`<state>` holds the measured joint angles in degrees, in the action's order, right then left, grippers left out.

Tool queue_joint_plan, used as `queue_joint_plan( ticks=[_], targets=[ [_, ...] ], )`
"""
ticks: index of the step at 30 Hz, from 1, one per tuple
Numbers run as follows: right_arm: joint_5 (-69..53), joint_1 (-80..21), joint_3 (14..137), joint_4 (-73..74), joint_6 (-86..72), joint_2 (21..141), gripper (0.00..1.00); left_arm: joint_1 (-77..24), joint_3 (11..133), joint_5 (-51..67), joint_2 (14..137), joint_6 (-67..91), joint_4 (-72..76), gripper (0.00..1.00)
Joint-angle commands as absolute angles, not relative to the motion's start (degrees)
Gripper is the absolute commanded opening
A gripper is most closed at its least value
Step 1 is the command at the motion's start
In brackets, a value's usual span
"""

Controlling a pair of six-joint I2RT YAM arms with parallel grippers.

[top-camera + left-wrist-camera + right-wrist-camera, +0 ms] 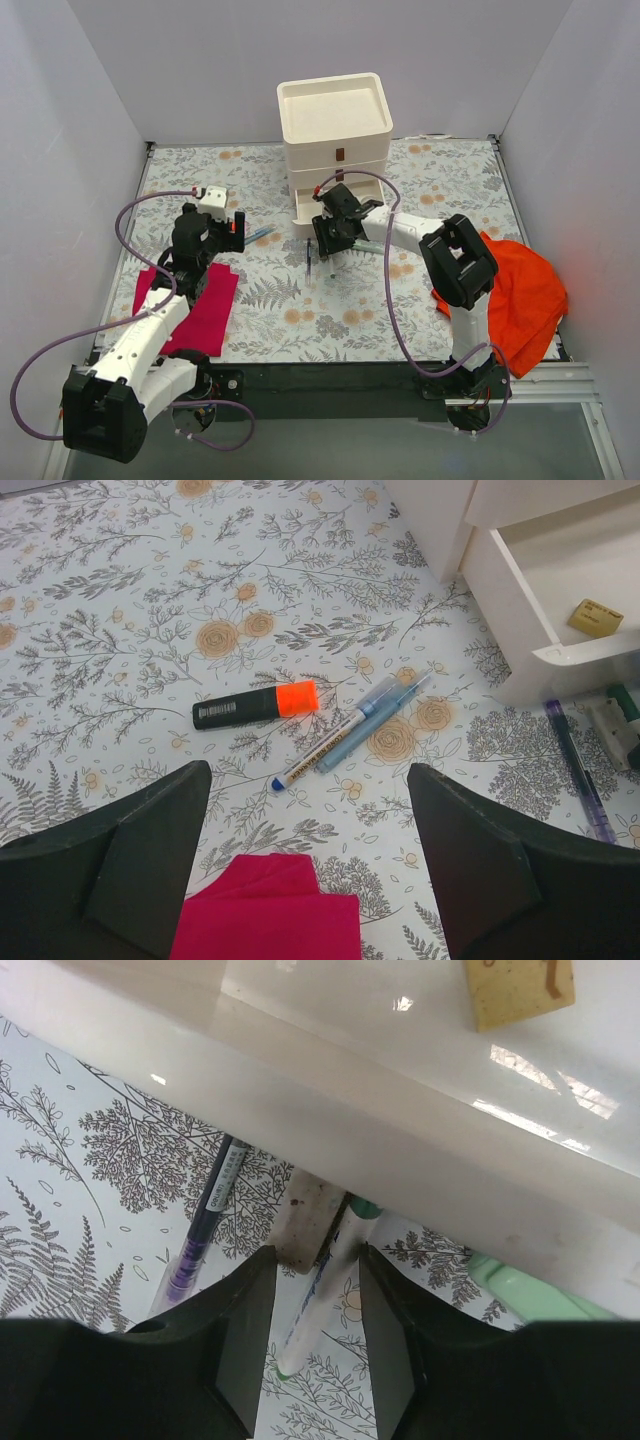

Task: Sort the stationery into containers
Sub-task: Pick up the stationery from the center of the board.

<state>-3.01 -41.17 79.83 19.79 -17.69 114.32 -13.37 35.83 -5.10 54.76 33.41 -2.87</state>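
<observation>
Backdrop: plain white walls [300,50] box in a table under a grey-and-tan floral cover [400,310].
Containers: a cream-white plastic stack of square drawers with brown handles and a shallow tray on top [315,150] stands at the far middle. Its lowest drawer [545,570] is pulled out.
Sorted: one small tan block [595,617] lies inside that open drawer.
Right gripper [318,1260]: low at the drawer front, fingers part-spread astride a slim white pen with a teal cap [322,1290]. Cover shows on both sides of the pen, so it looks not yet pinched.
Left gripper [308,775]: spread wide and holding nothing, it hovers over three loose items.
Loose, left group: a black highlighter with an orange cap [255,705], and a white pen with a blue tip [320,750] side by side with a clear blue pen [375,720].
Loose, by the drawer: a purple pen [205,1220] lies just beside the teal-capped one. A pale green piece [520,1295] is partly hidden, so I cannot tell what it is.
Cloths: a magenta cloth [270,910] lies near the left arm and an orange cloth [525,290] at the right edge.
Progress: early, I judge. One item is stowed, and at least five pens and markers remain on the cover.
</observation>
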Motion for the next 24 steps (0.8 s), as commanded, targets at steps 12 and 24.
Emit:
queue_joint_plan(
  ticks=[12,24],
  targets=[
    [7.5,-44.4,83.2,21.4,-16.7,112.1,0.47,-14.9,33.3,-4.8,51.4,31.8,-0.4,0.81],
    [7.5,-44.8,85.0,20.1,-15.4,114.1,0.47,-14.9,33.7,-4.5,53.2,31.9,1.8,0.81]
  ],
)
